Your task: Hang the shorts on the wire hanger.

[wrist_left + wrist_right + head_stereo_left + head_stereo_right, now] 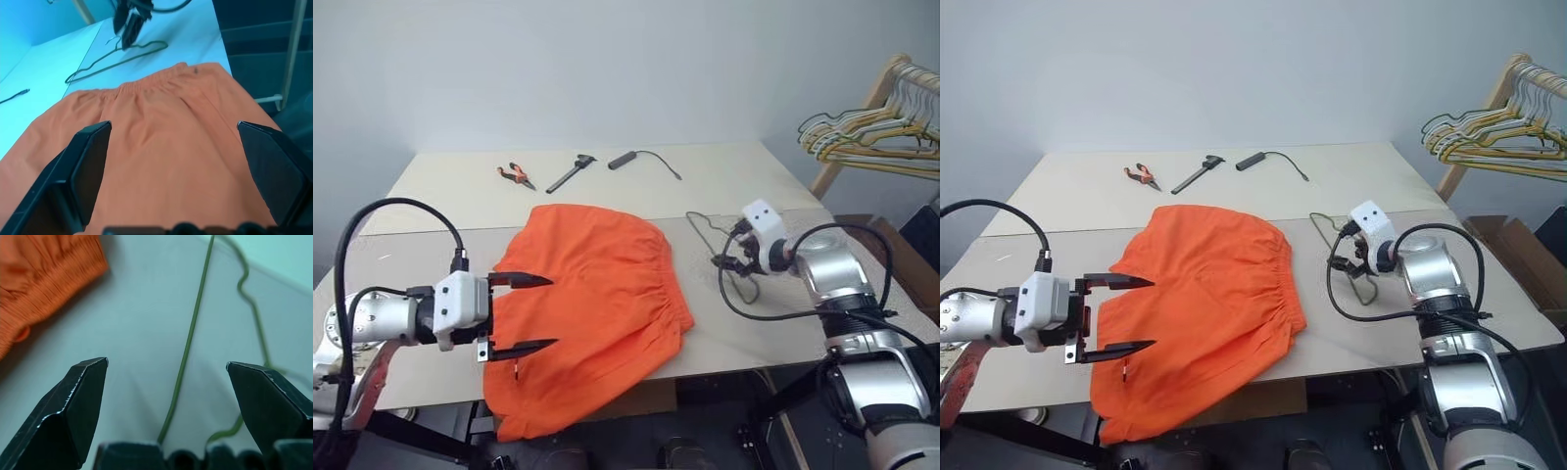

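Nearest the camera, the left gripper (pixel 521 312) hovers with its two black fingers spread wide and nothing between them, pointing across the near part of the shorts (pixel 592 304). Bright orange and thin, the shorts lie flat on the table (pixel 450 196), gathered waistband on the side facing the right gripper, and their near portion droops over the table's front edge just below the left jaws. They look light, limp and a little slippery, so a pinch would likely hold best on the thick elastic waistband, where the fabric bunches; a grip on the loose leg cloth would probably let it sag or slide. Beyond the waistband, the right gripper (pixel 731 260) hangs low over the wire hanger (pixel 117 54), fingers likewise parted and empty, one thin wire running between them in the right wrist view. That hanger lies flat on the table just beside the waistband, apparently not touching it. It seems stiff but springy, and so thin and flat that it may skid; the hook or a corner looks the surest place to seize it. Open tabletop lies around the right jaws. Pliers (pixel 515 175), a dark tool (pixel 572 172) and a cabled probe (pixel 625 159) sit well beyond, and a rack of hangers (pixel 881 127) stands off past the right gripper.
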